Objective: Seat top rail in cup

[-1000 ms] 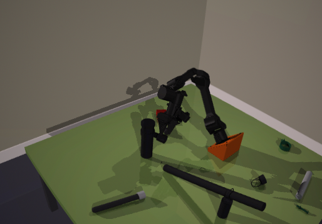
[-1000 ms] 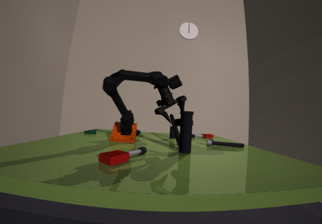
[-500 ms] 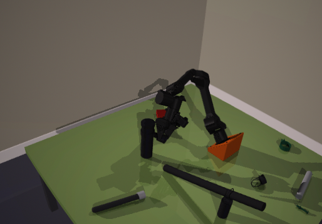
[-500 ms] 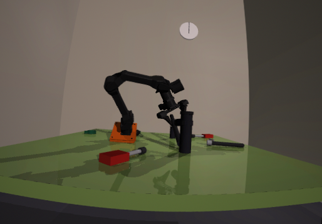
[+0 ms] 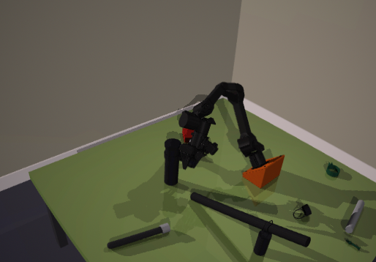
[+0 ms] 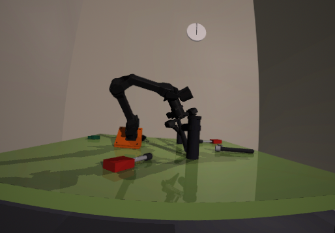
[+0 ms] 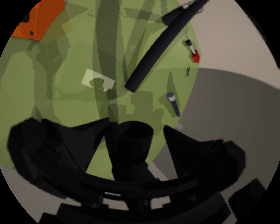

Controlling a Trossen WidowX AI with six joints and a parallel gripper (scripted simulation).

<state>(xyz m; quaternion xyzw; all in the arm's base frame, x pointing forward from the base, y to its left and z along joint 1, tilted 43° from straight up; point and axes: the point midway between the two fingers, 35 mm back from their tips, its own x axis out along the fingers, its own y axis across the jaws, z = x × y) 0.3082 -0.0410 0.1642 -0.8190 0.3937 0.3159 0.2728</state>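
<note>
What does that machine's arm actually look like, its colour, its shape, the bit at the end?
The arm is matte black all over, built of chunky rounded segments with bulky joints. It rises from an orange wedge-shaped base. A boxy black block sits at the wrist. The pincer is black too, with two short fingers. No markings or loose cables show.
</note>
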